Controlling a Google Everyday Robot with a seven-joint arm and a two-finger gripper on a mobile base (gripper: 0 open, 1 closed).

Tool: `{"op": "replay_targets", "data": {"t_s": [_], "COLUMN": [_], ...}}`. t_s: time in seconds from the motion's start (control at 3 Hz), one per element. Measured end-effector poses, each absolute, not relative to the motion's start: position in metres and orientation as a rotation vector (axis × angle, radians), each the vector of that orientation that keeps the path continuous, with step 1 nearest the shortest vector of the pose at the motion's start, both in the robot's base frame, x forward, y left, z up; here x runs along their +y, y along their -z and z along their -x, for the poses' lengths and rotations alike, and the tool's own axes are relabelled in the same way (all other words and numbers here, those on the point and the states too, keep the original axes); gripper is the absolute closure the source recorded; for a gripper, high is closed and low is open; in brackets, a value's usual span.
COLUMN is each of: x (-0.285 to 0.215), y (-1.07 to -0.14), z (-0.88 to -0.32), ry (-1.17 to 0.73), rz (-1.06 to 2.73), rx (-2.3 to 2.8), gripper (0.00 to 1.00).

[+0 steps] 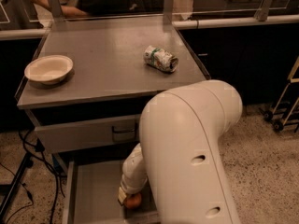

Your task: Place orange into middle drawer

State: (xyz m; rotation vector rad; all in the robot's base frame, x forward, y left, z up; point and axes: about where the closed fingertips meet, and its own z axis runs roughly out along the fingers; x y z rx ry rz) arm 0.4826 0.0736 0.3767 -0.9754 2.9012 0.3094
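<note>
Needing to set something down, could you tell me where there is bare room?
Cabinet top: bare between the white bowl and the can. Middle drawer: floor bare left of the orange; crowded at the orange, where the end effector sits.

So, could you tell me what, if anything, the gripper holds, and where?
Cannot tell: the gripper is right at the orange, inside the middle drawer.

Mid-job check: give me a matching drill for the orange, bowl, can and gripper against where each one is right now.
Things:
1 orange
2 bowl
3 can
4 gripper

Places:
A upright on the countertop, left side
B at the arm's end, down in the open drawer
C in the drawer, right at the gripper
D lying on its side, countertop right

Pairs: 1-C, 2-A, 3-D, 4-B
</note>
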Motion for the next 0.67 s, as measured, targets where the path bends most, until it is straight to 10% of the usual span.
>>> {"op": "replay_targets", "data": {"t_s": [0.67], "x": [0.0736], "y": [-0.3767], "z": [-0.4826], "ry": [-0.309], "rz": [0.975], "rx": [2.901], "gripper": [0.00]}}
